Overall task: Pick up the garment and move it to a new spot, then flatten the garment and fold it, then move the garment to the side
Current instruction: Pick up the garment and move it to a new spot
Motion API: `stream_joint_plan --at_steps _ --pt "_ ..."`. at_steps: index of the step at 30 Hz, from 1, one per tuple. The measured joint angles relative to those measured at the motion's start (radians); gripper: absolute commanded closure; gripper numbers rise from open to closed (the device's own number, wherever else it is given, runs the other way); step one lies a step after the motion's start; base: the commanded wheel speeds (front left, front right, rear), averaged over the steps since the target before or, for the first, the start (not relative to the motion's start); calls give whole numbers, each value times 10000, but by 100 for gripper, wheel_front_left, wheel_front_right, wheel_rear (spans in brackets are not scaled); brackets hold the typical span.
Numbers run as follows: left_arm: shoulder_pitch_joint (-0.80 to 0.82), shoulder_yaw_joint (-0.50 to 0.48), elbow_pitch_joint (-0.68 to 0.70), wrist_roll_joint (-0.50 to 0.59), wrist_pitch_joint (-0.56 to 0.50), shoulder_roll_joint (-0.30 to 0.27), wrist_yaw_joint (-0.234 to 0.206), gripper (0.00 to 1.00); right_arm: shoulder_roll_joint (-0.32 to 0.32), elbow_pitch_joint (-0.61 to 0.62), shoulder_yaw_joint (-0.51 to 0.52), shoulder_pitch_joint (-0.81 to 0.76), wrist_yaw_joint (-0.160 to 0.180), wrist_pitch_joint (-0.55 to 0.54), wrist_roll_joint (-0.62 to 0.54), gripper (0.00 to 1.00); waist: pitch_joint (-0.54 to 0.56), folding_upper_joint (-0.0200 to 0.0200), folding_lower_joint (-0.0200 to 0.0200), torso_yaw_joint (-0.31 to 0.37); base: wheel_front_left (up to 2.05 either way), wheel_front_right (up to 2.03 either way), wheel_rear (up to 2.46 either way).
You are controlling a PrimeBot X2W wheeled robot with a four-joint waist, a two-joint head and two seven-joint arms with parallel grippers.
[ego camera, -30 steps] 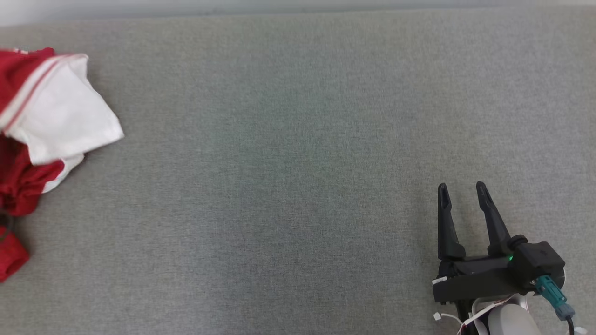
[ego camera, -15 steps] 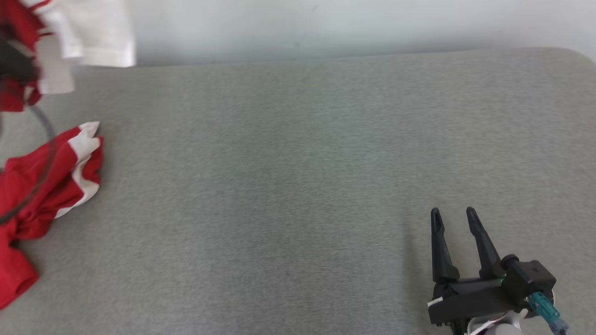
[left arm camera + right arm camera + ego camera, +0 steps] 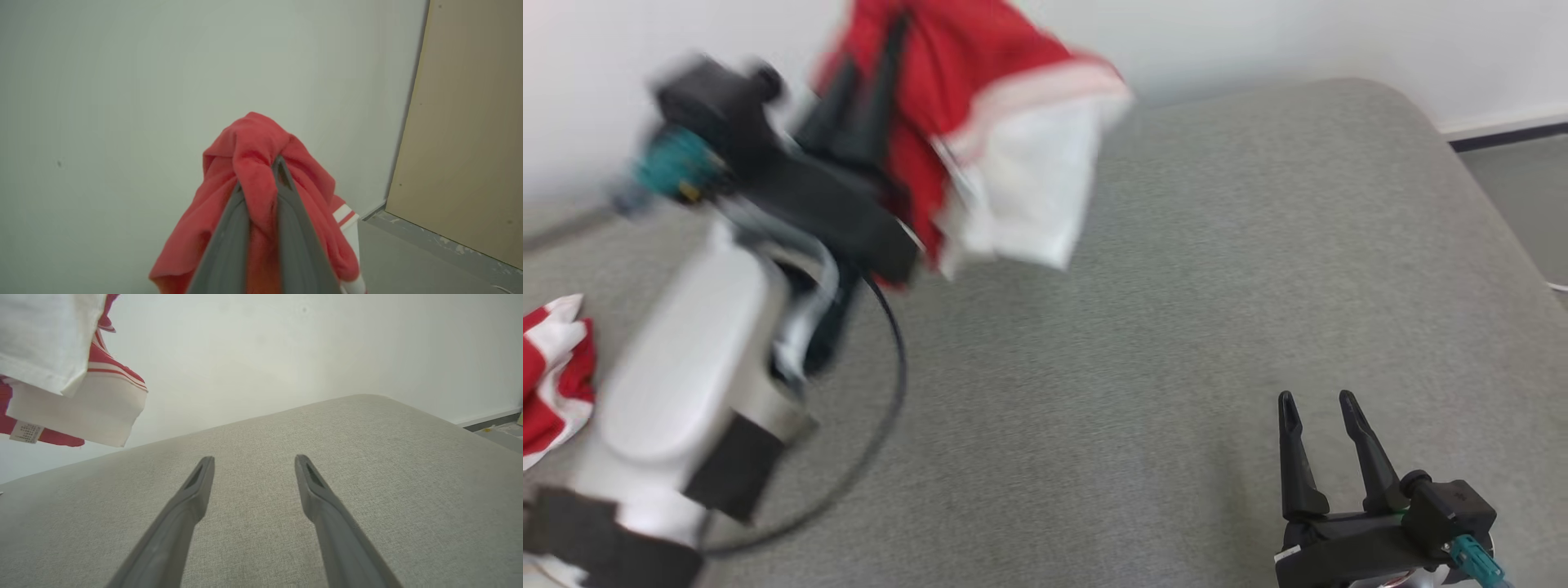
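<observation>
Now, worktop (image 3: 1176, 327): grey fabric cover, rounded far right corner, set against a pale wall (image 3: 1298, 41).
Left arm (image 3: 686, 359): pale forearm raised over the left half of the worktop; blurred.
Garment (image 3: 964, 98): red with white panels, hanging in the air above the far edge, clear of the surface.
Loose cloth (image 3: 551, 367): red and white, lying at the left edge; separate from the garment.
Left claw (image 3: 258, 175): clamped on a red fold of the garment.
Right claw (image 3: 1316, 396): fingers apart, holding nothing, near the right front corner.
Care label (image 3: 25, 432): white, on the garment's lower hem.
</observation>
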State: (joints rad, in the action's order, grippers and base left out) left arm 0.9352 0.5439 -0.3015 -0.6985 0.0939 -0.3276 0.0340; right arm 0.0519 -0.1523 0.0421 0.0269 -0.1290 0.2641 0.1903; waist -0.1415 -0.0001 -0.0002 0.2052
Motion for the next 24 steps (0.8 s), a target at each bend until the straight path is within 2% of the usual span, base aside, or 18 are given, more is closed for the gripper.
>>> stream_joint_plan --at_steps 4,7,11,15,17,18,24 --pt "-1186 414 -59 -222 58 456 -253 100 -4 27 -12 -46 0 0 2 0 24 0 0 305 0 0 0" --pt "-1925 686 -472 -199 251 591 -355 100 -2 71 -52 -45 0 0 17 0 -56 0 0 431 0 0 0" --pt "-2741 1026 -1499 -174 426 608 -307 100 -6 84 -105 -23 0 0 19 0 -211 1 2 501 0 0 0" --pt "-3154 1308 -2591 -165 671 792 -69 99 -2 61 -94 -5 0 0 19 0 -263 1 2 505 0 0 0" --pt "-3266 1561 -3032 -17 782 936 25 8 0 19 -109 6 0 0 17 0 -237 1 2 476 0 0 0" --pt "-3283 1628 -3170 73 895 1022 82 0 -4 6 -121 10 0 0 15 0 -212 1 2 457 0 0 0" --pt "-3259 1741 -3185 201 1386 1488 261 0 -6 -21 -84 -111 0 0 -48 0 115 1 1 268 0 0 0"
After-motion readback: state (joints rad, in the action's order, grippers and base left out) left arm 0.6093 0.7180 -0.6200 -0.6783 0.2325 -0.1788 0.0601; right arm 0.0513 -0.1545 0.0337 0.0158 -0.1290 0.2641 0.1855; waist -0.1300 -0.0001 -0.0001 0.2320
